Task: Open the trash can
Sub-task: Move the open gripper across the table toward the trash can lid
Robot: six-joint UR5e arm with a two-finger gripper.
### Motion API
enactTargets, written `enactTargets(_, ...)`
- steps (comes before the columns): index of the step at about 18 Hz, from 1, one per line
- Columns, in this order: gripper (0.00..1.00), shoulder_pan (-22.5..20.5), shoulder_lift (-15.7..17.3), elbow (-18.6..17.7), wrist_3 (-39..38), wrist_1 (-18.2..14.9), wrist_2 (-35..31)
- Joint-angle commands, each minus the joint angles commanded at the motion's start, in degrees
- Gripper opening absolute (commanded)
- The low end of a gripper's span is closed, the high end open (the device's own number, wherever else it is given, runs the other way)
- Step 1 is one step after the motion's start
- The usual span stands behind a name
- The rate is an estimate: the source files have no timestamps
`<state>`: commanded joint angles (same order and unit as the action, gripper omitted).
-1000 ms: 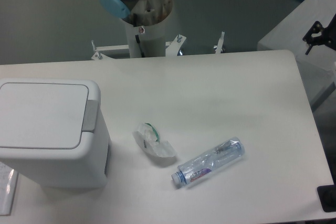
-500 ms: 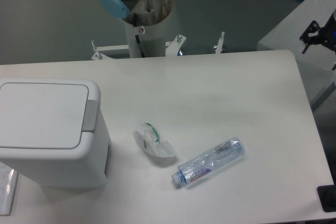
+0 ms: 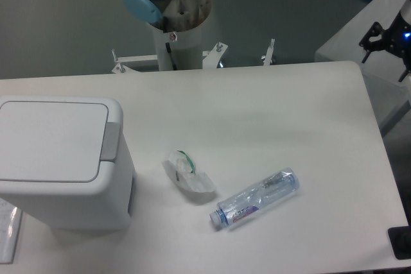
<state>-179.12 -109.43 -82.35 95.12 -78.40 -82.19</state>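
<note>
Plastic bottle [image 3: 255, 197] lying on table [image 3: 270, 107]; crumpled wrapper [image 3: 187, 172] (green-edged) just beside.

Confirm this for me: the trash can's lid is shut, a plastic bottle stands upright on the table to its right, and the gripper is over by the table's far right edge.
One thing is wrong: the plastic bottle lies on its side, not upright, as the camera view shows. The rest holds: the trash can has its lid shut, the bottle is on the table to its right, and the gripper is by the far right edge.
</note>
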Motion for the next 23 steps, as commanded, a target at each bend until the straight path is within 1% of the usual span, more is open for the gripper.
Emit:
enactTargets(3,1.00,-0.44,2.72,-3.16,-5.63,0.09,6.32)
enactTargets(7,1.00,-0.18,6.76,-7.11,-7.66,-0.18,8.53)
enactTargets(9,1.00,0.08,9.31,-10.01,-8.62,-0.44,10.29)
enactTargets(11,1.00,0.17,12.65,-12.56,-12.13,-0.53,11.35)
enactTargets(12,1.00,0.26,14.14,-13.10,-13.71,-0.96,12.31)
enactTargets(14,1.00,0.35,17.04,-14.33,-15.92,-3.15,14.68)
enactTargets(16,1.00,0.70,19.59,-14.68,-18.46,-5.70,16.96)
enactTargets(17,1.00,0.96,20.82,-14.68,-21.00,-6.58,18.46)
enactTargets(18,1.00,1.31,21.62,-14.68,-24.07,-6.68,20.38)
enactTargets(20,1.00,3.76,22.85,-14.51,-30.40,-6.24,24.17)
enactTargets(21,1.00,4.99,22.94,-13.90,-33.04,-5.98,25.31)
enactTargets(23,1.00,7.54,22.51,-11.45,-36.22,-5.71,26.55)
